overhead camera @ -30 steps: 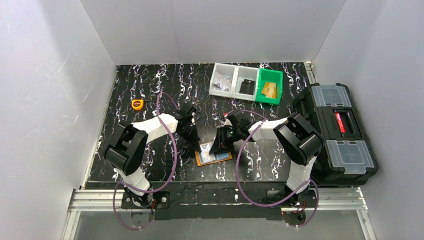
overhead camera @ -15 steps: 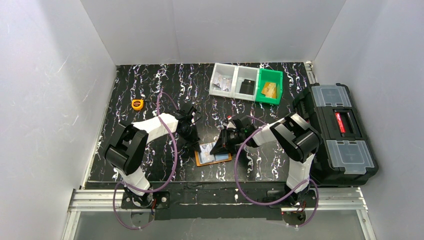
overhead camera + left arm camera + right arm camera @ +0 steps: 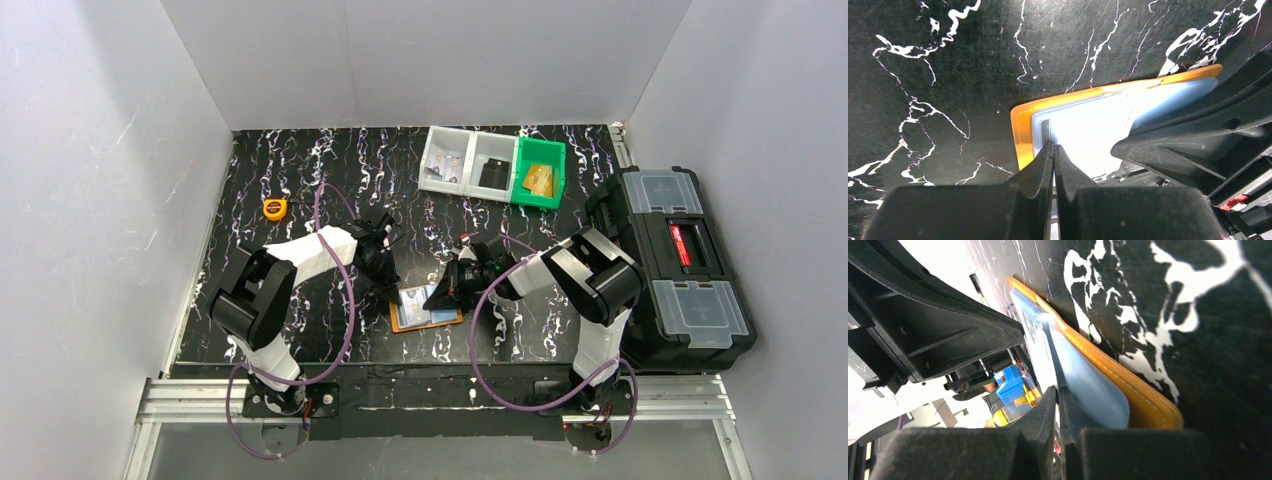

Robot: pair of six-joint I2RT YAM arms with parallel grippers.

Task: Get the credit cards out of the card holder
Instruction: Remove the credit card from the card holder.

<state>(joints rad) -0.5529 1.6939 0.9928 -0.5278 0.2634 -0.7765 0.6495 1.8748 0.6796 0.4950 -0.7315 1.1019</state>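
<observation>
The orange card holder (image 3: 400, 322) lies open on the black table near the front edge, with pale blue and whitish credit cards (image 3: 428, 305) in its pockets. My left gripper (image 3: 390, 285) is shut, and in the left wrist view its tips (image 3: 1053, 146) rest on the holder's left end (image 3: 1020, 131) beside a whitish card (image 3: 1088, 132). My right gripper (image 3: 441, 296) lies low at the holder's right side. In the right wrist view (image 3: 1058, 390) it is shut on the thin edge of a card that rises from the holder (image 3: 1148, 405), next to a pale blue card (image 3: 1093, 385).
A yellow-orange tape measure (image 3: 275, 208) sits at the far left. Two clear bins (image 3: 468, 160) and a green bin (image 3: 540, 172) stand at the back. A black toolbox (image 3: 672, 265) stands at the right edge. The two grippers are close together over the holder.
My right arm has turned a little and its gripper now lies flatter at the holder's right side. The left gripper and the holder have stayed put.
</observation>
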